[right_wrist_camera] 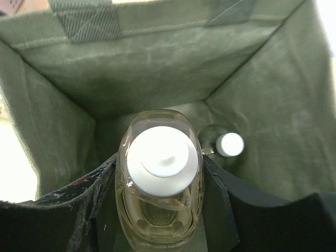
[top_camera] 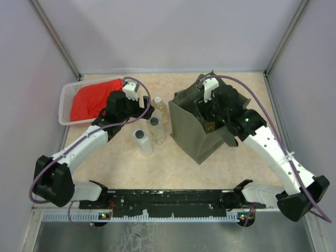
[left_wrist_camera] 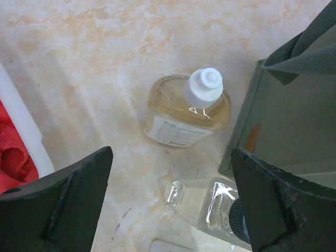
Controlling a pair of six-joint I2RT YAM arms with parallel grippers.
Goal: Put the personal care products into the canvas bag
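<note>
Tabletop (top_camera: 131,168) of pale marbled pattern is occupied on the right by the olive canvas bag (top_camera: 189,134), which is stood upright with its mouth open. At the left, a white lattice basket (top_camera: 65,105) is filled by a red cloth (top_camera: 92,102). The right gripper (right_wrist_camera: 158,170) is positioned inside the bag's mouth, its jaws closed on an amber bottle (right_wrist_camera: 157,226) with a white cap, held upright. Deeper inside the bag, a smaller white-capped bottle (right_wrist_camera: 229,144) can be seen. The left gripper (left_wrist_camera: 171,153) is held above the table between basket and bag, its jaws spread wide with nothing gripped. Beneath it a second amber bottle (left_wrist_camera: 186,113) is stood just beside the bag, with a clear black-capped bottle (left_wrist_camera: 207,205) and a white grey-capped bottle (top_camera: 142,140) close by.
</note>
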